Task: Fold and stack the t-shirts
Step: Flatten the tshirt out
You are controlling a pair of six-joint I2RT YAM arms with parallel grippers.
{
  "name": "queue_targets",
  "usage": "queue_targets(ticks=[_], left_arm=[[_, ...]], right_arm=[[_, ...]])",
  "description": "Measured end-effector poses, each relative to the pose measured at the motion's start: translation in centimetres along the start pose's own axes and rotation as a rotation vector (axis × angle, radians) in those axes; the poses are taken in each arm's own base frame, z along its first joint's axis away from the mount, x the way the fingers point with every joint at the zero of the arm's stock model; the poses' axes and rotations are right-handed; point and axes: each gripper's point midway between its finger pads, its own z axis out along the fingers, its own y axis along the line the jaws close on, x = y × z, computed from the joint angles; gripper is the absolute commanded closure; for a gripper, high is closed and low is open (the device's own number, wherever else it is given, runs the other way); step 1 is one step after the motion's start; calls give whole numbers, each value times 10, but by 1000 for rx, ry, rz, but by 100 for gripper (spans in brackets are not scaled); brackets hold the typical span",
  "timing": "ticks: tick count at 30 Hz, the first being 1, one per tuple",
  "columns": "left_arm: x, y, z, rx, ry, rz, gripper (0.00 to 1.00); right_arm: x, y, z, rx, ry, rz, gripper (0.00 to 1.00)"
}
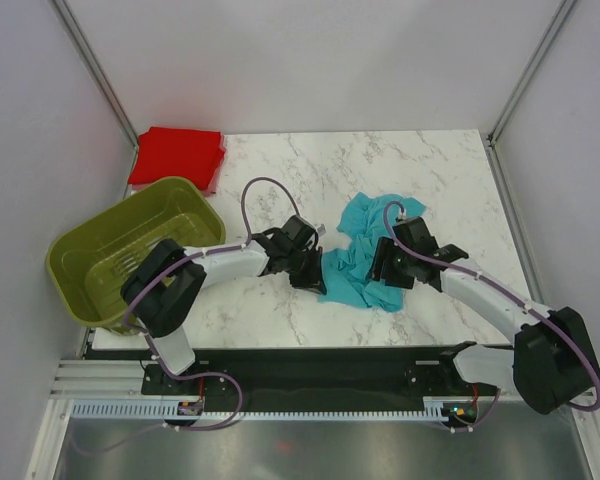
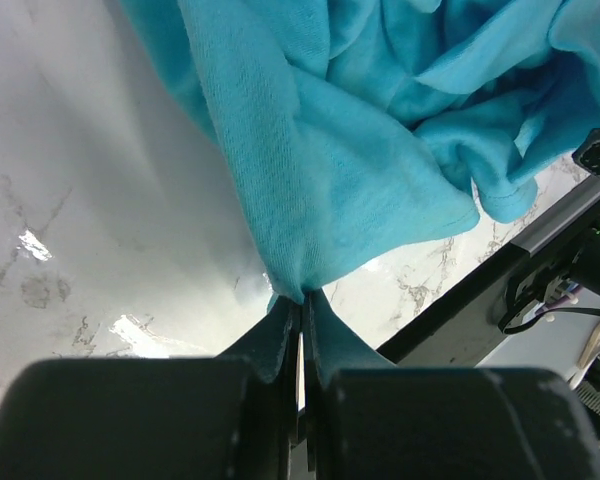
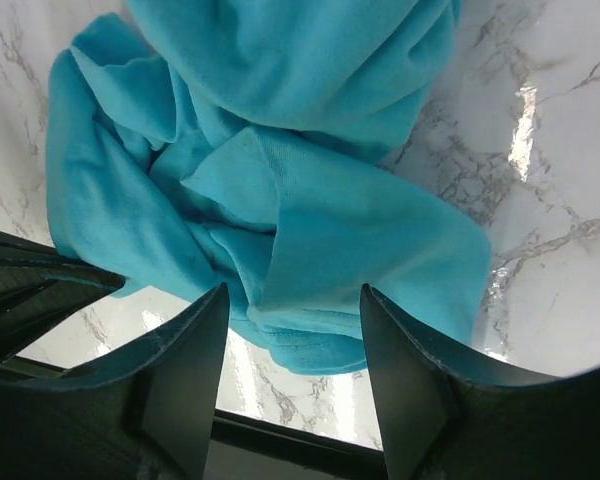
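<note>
Left pincer [image 2: 300, 302] tight on turquoise t-shirt [image 2: 360, 150]

The turquoise t-shirt [image 1: 352, 278] lies crumpled in a loose heap on the marble, just off the table's centre toward 4 o'clock in the top view. It is unfolded: soft knit cloth bunched into deep folds and overlapping flaps, longer along the 12-to-6 line than across, with a lobe reaching toward 1 o'clock. Its edge at 9 o'clock is drawn to a point and pinched between the closed fingers of the left gripper [image 2: 300, 302], the cloth fanning out from there. Which part is sleeve or neck cannot be told. The red t-shirt [image 1: 177, 157] is a flat, squared, folded bundle at the table's 10 o'clock corner, well apart from the turquoise one, its sides turned slightly off the table's edges.
</note>
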Motion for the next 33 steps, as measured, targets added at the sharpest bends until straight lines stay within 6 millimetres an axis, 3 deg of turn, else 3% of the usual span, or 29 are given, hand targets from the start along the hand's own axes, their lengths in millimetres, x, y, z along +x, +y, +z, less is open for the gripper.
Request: queue_targets(ticks=[4,6,7,9,12,14,16,18,20,22,23,25,27,30,33], left_arm=[[1,1,1,-3,2,1,98],[1,1,1,-5,1,1,98],[1,1,0,-5,-1,1,98],[0,1,-1,-8,-8,3,98],[-7,-1,-8,-8,-32,1,98],[-22,-2,-23,-18,-60,-19,98],[-58,-9,-47,-20,-140,-41,98],[-120,-24,-85,8,-281,-61,98],[-183,-43,-138,61,-449,-75,98],[-239,-65,-204,131,-635,-72,98],[-260,-75,-241,166,-720,-70,98],[-281,-93,-294,226,-837,-57,98],[-285,-113,-333,288,-903,-35,98],[-272,-135,-359,353,-920,-10,98],[-261,-141,-360,375,-897,-6,98]], right_arm=[[8,-3,9,35,30,4,41],[9,-10,14,71,35,8,51],[8,-13,16,89,33,11,62],[6,-22,21,136,28,3,100],[-8,-34,18,207,11,20,100],[-41,-39,3,245,-46,51,100],[-102,-38,-29,269,-166,97,100],[-185,-29,-83,257,-369,146,100],[-257,-18,-148,229,-585,177,100],[-303,-10,-212,201,-774,199,100],[-315,-9,-238,196,-837,210,100],[-332,-9,-284,185,-947,231,100],[-336,-12,-311,187,-1005,246,100],[-333,-10,-317,184,-1001,246,100],[-325,-10,-311,184,-959,239,100]])
